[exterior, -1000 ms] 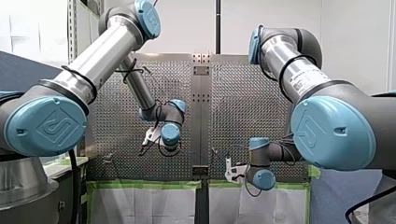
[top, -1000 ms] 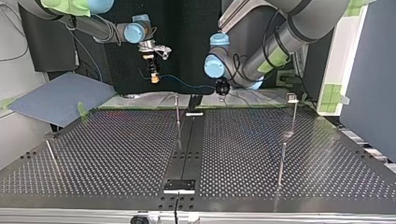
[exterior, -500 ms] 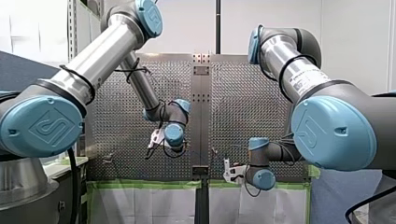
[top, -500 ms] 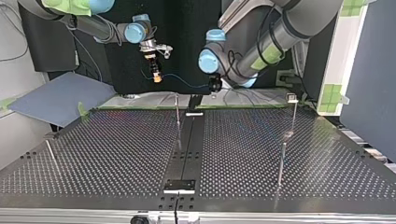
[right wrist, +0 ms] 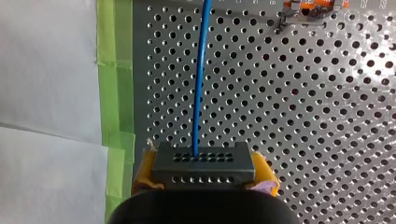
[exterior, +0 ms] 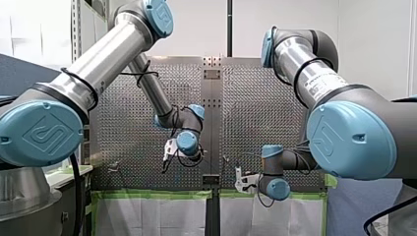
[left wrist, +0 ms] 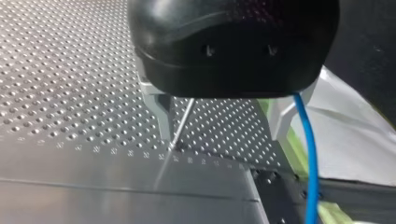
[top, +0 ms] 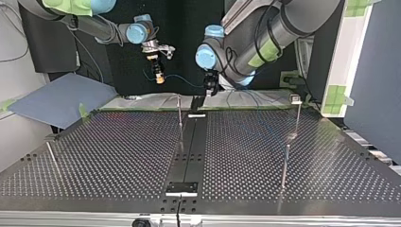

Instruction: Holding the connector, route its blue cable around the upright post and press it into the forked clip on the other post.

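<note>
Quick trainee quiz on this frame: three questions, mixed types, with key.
1. True or false: my right pincer holds the connector.
2. The cable leaving the connector is: A red, B blue, C green.
3. In the left wrist view, what thin upright thing stands ahead of my left pincer?
Key: 1 true; 2 B; 3 a post.

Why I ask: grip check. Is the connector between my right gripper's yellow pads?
Yes, the connector sits between the yellow pads of my right gripper.
</note>
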Action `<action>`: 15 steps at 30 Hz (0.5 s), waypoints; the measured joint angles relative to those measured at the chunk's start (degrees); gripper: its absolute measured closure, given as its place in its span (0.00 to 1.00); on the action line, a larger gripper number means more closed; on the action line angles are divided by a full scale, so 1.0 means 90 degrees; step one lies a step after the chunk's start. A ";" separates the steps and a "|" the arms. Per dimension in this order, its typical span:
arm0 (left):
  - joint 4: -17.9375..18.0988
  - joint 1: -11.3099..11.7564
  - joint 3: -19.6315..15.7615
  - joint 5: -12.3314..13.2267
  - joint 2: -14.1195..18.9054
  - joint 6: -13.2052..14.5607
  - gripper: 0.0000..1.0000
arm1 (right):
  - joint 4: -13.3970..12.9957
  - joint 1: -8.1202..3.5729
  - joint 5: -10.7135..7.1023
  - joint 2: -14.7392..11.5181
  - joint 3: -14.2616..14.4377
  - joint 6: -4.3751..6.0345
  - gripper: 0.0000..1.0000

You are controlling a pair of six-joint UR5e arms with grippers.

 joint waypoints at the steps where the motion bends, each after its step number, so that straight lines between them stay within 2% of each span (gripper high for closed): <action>1: 0.0023 -0.0012 -0.0001 0.0009 -0.0001 -0.0049 0.02 | -0.0003 0.0000 -0.0006 0.0000 0.0000 0.0001 1.00; 15: 0.0222 -0.0080 -0.0001 0.0340 -0.0020 -0.0932 0.02 | 0.0052 0.0001 -0.0023 0.0000 -0.0051 -0.0012 1.00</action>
